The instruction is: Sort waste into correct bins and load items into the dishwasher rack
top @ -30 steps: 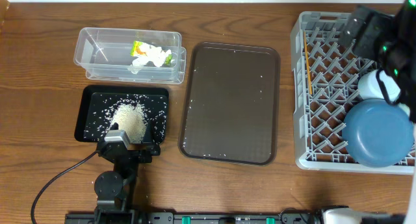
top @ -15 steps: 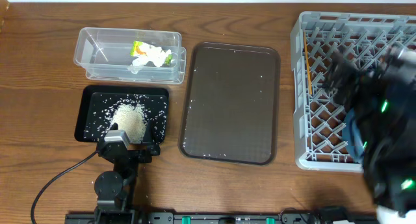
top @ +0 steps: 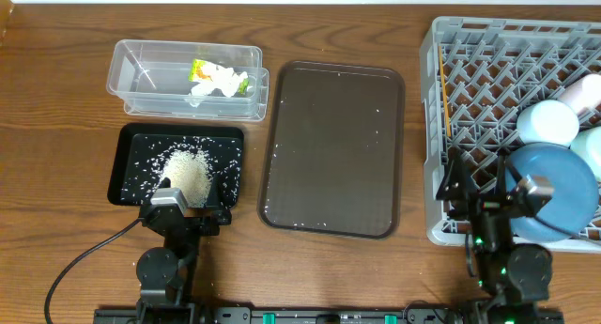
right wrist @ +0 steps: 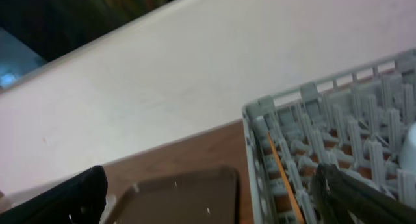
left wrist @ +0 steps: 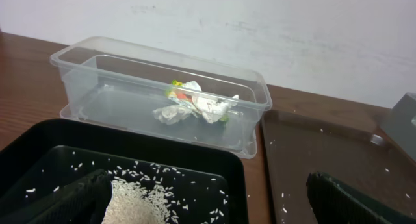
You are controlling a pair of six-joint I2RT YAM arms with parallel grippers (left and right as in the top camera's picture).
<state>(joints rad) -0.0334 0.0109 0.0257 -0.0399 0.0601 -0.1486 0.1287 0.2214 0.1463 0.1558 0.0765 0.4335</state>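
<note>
Right gripper (right wrist: 209, 177) wide open, empty, yellow-orange stick (right wrist: 284, 178) in dishwasher rack (right wrist: 261, 111) just ahead, left gripper (left wrist: 207, 180) open, empty, at rice heap (left wrist: 140, 201)

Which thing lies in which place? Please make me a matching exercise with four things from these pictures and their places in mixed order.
Things:
1. rice heap
2. crumpled tissues
3. yellow-orange stick
4. brown tray

Places:
A. in the dishwasher rack
B. in the black tray
C. in the clear tub
D. between the tub and the rack

Pairs: 1-B, 2-C, 3-A, 4-D
</note>
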